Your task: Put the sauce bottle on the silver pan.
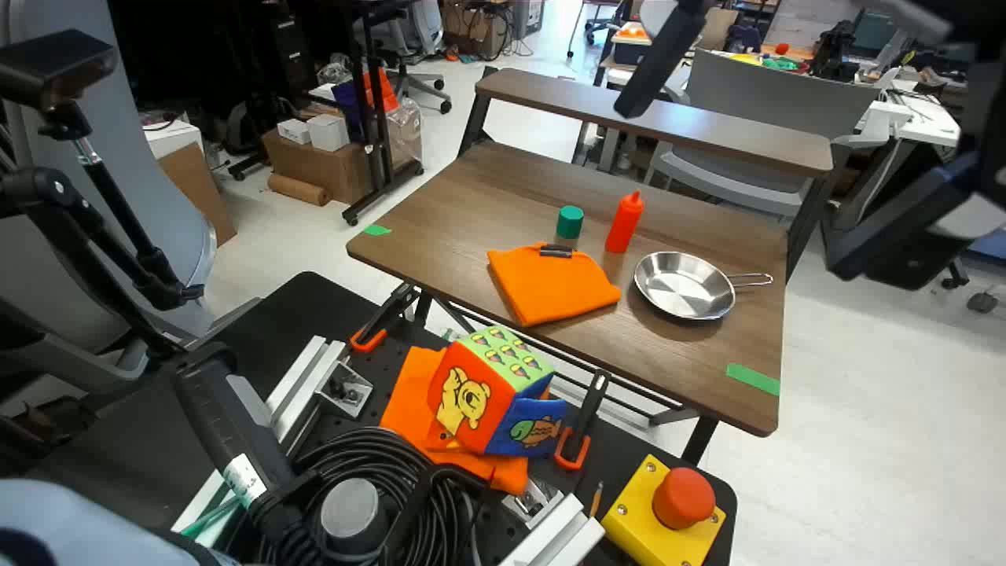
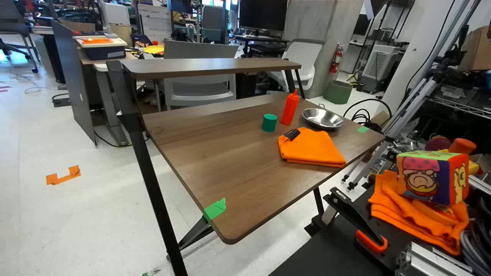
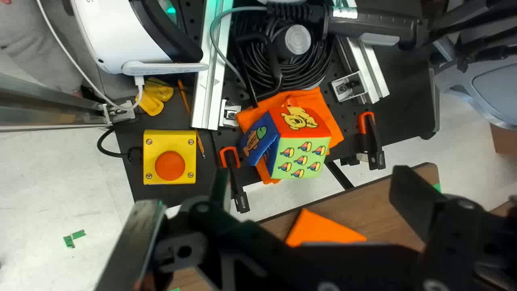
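The sauce bottle (image 1: pixel 625 223) is slim, red-orange and upright on the brown table, and it also shows in an exterior view (image 2: pixel 290 108). The silver pan (image 1: pixel 682 286) is round and shallow and lies on the table close to the bottle, apart from it. The pan also shows in an exterior view (image 2: pixel 323 118). My gripper (image 1: pixel 737 185) is open and empty, high above the table and near the camera in that exterior view. In the wrist view the fingers of the gripper (image 3: pixel 312 184) are wide apart. Bottle and pan are out of the wrist view.
A green cylinder (image 1: pixel 570 222) stands beside the bottle. A folded orange cloth (image 1: pixel 552 284) with a black clip lies in front. A raised shelf (image 1: pixel 652 118) runs along the table's far edge. A picture cube (image 1: pixel 495 393) and a yellow emergency-stop box (image 1: pixel 664 515) sit on the black base.
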Motion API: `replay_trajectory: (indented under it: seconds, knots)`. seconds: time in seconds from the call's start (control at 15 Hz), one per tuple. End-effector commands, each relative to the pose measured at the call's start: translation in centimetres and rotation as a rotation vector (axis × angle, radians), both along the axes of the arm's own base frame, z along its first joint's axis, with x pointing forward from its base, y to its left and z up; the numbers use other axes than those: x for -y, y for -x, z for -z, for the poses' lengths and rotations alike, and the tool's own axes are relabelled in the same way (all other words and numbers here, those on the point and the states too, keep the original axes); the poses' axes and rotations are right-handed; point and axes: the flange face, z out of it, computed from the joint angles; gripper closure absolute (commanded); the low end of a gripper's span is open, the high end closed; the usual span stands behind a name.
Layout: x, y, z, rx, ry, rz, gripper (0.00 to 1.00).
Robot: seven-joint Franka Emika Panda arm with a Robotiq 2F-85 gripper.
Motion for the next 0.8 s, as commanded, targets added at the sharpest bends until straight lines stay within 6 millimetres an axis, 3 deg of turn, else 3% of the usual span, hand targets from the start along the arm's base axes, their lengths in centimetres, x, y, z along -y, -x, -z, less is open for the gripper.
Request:
replay_trajectory:
  seconds: [0.0,0.47,0.73]
  knots:
    - [0.0,0.0,0.0,-0.001,0.000,0.000,0.00]
    - [0.0,0.0,0.0,-0.001,0.000,0.000,0.00]
    - [-0.6,-4.3,0.4,-0.007,0.064,0.059,0.00]
